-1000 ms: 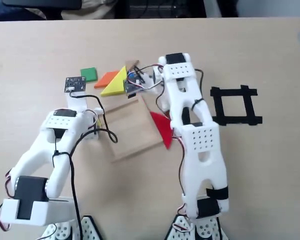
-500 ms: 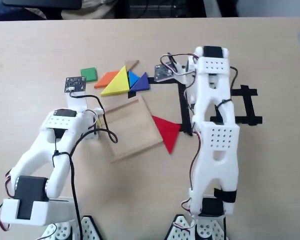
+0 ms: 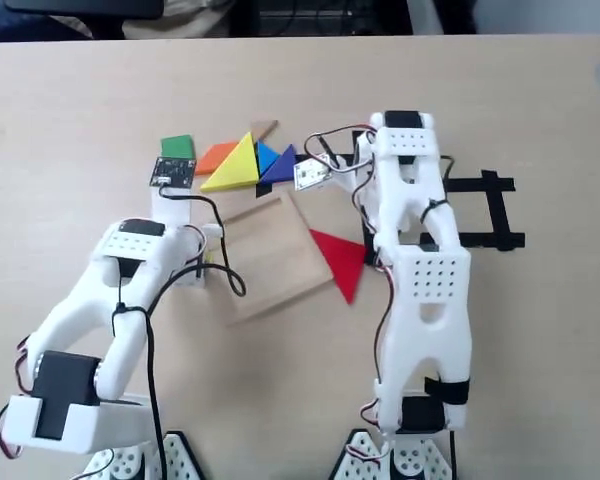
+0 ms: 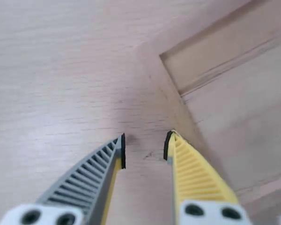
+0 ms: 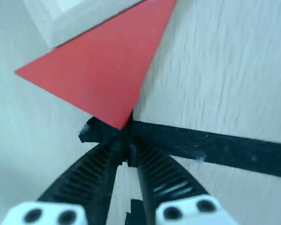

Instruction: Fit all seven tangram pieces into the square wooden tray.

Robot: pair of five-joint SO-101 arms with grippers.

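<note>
Looks like a robotics lab bench from my seat. There's a pale wood-grain table [image 3: 540, 380] with a black tape square [image 3: 470, 212] stuck down at 3 o'clock as a marker. The left arm [image 3: 110, 300] and the right arm [image 3: 425, 300] are white printed shells, mounted at the 6 o'clock edge. Loose wires [image 3: 146, 350] trail off them, and a bare circuit board [image 3: 173, 172] is showing.

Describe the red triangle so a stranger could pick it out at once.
Find the tray in the middle of the table. The red triangle lies flat at its right edge, beside the right arm. It is the only red piece, and it lies alone, away from the cluster beyond the tray's far edge.
</note>
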